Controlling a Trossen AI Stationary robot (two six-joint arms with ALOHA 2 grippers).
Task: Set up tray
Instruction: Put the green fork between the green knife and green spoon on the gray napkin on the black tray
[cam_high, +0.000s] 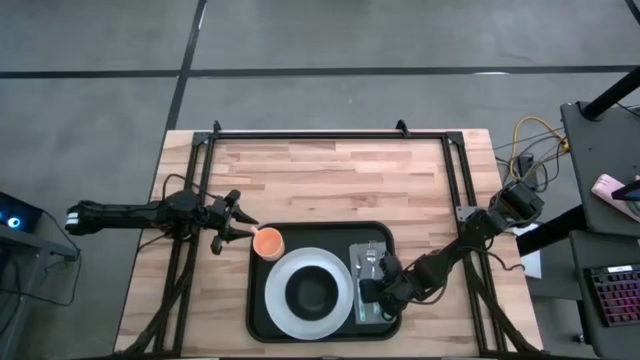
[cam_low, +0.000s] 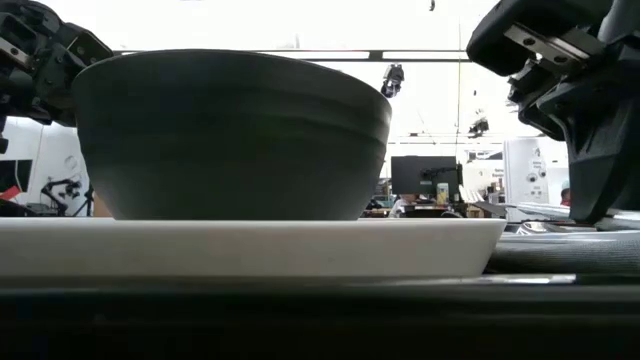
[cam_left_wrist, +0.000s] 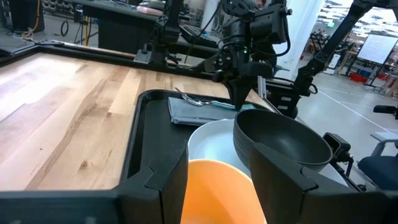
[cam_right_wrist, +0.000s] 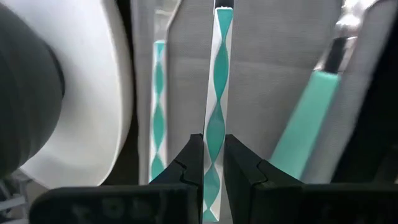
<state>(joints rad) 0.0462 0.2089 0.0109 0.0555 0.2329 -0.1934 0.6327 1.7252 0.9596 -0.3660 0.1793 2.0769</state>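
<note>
tray (cam_high: 262, 310) sits at the lower centre of the high view, black and low-rimmed, on the wooden worktop (cam_high: 330, 180). on it we see a white plate (cam_high: 281, 308) carrying a dark bowl (cam_high: 314, 291), an orange cup (cam_high: 268, 242) at the tray's upper left corner, and a grey napkin (cam_high: 362, 255) along its right side with cutlery lying on it.

the left gripper (cam_high: 243, 232) reaches in from the left of the frame, its jaws partly open just to the left of the orange cup; we cannot tell whether they press its wall. the right gripper (cam_high: 372, 290) comes from the lower right and rests over the napkin. in the right wrist view its jaws are clenched on a teal-and-white patterned handle (cam_right_wrist: 216, 112), with another such handle (cam_right_wrist: 158, 112) and a plain teal handle (cam_right_wrist: 305, 134) lying beside it on the napkin.
</note>
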